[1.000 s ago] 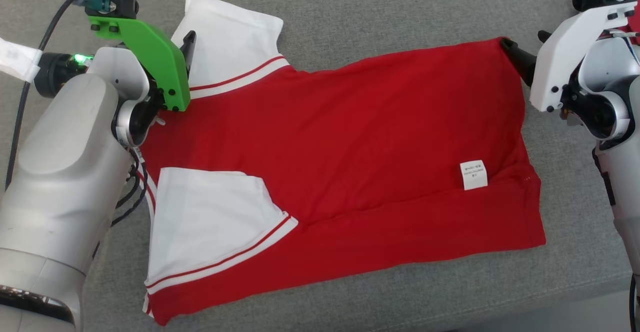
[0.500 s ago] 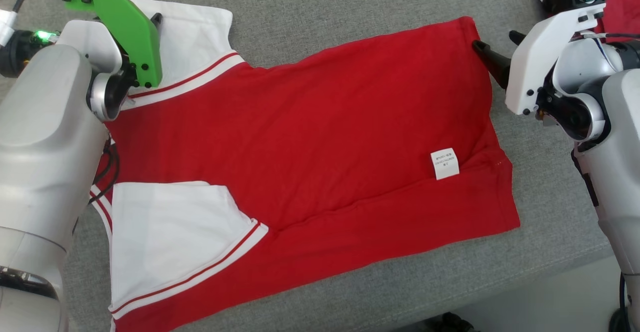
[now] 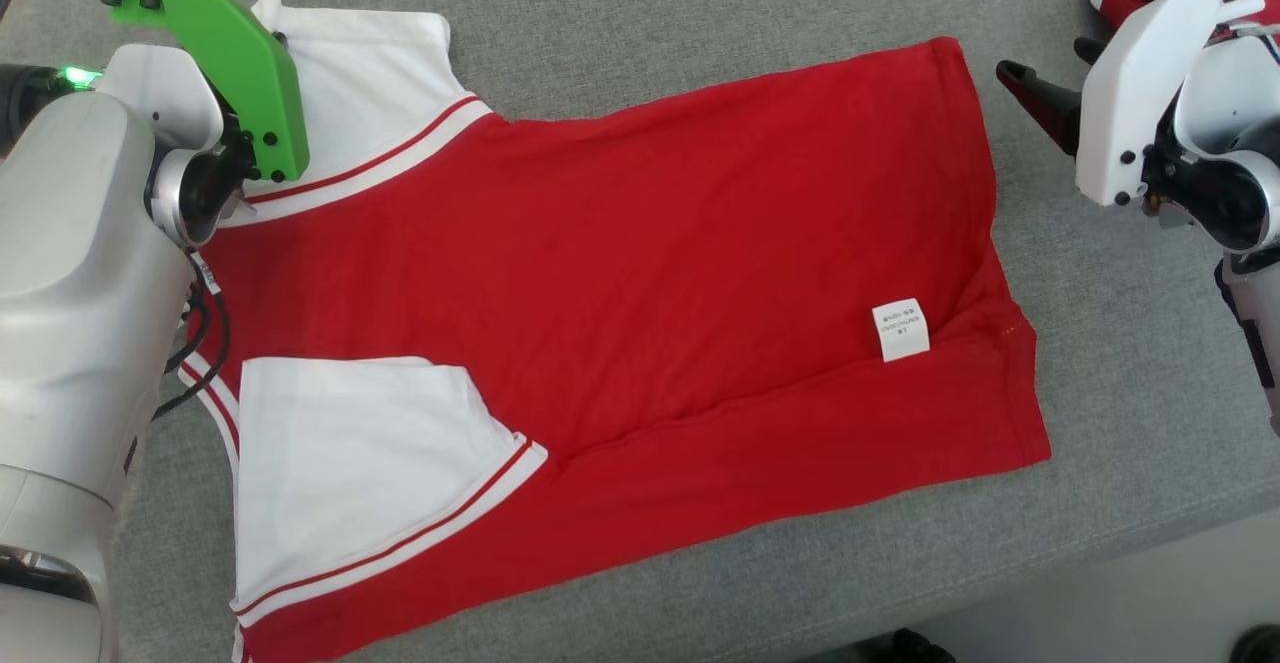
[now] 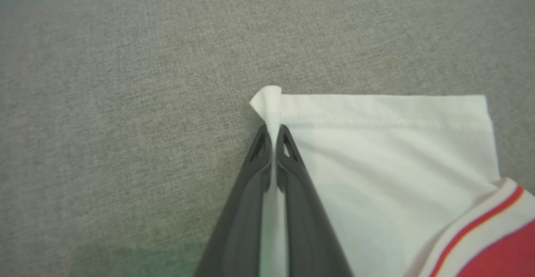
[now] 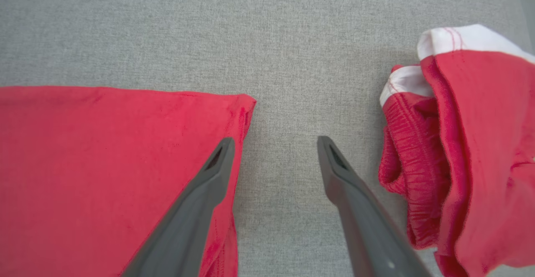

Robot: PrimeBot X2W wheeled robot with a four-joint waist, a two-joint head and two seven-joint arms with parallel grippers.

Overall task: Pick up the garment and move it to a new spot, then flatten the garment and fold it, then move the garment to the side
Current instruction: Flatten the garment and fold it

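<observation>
Two hands flank a red shirt (image 3: pixel 640 273) lying flat on the grey surface (image 3: pixel 700 13). The left hand (image 4: pixel 272 131) is pinched tight on the corner of the far white sleeve (image 4: pixel 376 151). The right hand (image 5: pixel 276 142) stands wide apart and empty at the shirt's far hem corner, one finger (image 5: pixel 200 193) above the red cloth.

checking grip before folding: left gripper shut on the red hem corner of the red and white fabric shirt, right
Wrong corner: the left gripper is shut on the white sleeve corner of the shirt, per the left wrist view.
</observation>
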